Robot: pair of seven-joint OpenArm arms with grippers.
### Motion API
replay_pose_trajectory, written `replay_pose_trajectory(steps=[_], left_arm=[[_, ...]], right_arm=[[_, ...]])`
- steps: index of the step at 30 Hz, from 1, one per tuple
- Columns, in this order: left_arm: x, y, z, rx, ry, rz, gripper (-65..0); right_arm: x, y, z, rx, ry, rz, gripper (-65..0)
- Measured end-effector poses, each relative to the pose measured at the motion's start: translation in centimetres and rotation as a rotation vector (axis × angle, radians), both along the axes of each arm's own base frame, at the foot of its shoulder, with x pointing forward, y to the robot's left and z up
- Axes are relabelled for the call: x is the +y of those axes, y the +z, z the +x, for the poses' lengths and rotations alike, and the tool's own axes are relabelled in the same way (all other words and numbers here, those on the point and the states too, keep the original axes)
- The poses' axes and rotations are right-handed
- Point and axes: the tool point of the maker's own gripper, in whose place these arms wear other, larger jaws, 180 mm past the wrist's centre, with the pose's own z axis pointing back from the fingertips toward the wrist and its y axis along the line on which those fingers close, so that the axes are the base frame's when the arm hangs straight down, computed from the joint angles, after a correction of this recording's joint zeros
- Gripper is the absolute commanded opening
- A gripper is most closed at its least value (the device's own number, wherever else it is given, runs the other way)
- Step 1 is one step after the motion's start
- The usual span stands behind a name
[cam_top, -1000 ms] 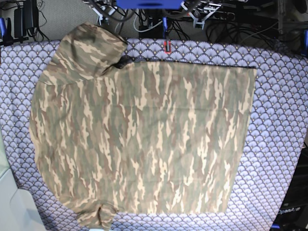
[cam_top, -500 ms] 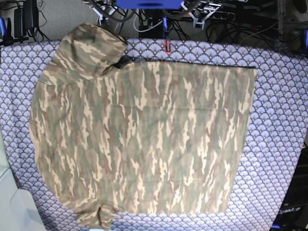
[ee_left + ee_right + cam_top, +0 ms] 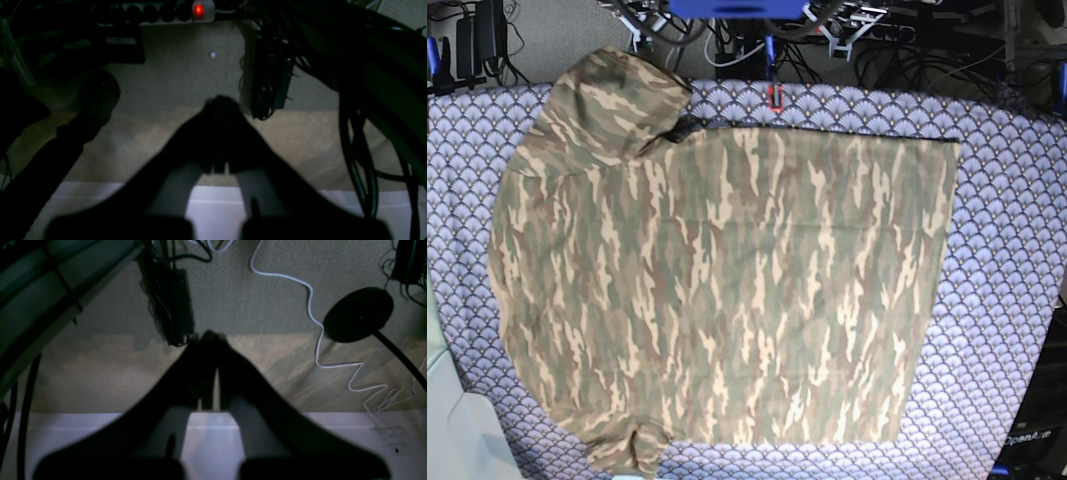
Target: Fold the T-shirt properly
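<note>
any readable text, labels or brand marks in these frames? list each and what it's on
"OpenArm" in white letters, on the dark piece at the bottom right corner of the base view.
Small dark marks on the white surface in the right wrist view: too small to read.
No print or label shows on the T-shirt or the tablecloth.
The left wrist view shows no readable text.

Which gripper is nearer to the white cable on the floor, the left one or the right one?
Right, probably. The white cable runs over the floor to one side of the right gripper. The left gripper has no white cable in its own view.
</note>
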Motion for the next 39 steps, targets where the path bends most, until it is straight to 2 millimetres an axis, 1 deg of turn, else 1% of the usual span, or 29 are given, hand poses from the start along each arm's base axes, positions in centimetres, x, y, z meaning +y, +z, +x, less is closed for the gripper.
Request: replay_pose_trajectory(steps=[14, 27, 33, 39], left_arm=[[0.0, 0.0, 0.0, 0.000, -0.004, 0.000, -64.8], [0.2, 0.0, -0.1, 0.004, -0.004, 0.001, -65.0], [0.0, 0.0, -0.1, 0.004, 0.000, -0.002, -65.0], [-0.2, 0.0, -0.3, 0.007, 0.000, -0.004, -65.0]], right_arm=[[-0.1, 0.0, 0.3, -0.005, 0.002, -0.001, -65.0], [0.0, 0.0, -0.1, 0.000, 0.005, 0.000, -65.0], [-1.3, 0.0, -0.1, 0.001, 0.003, -0.016, -65.0], [-1.6, 0.0, 0.1, -0.002, 0.003, -0.021, -65.0]])
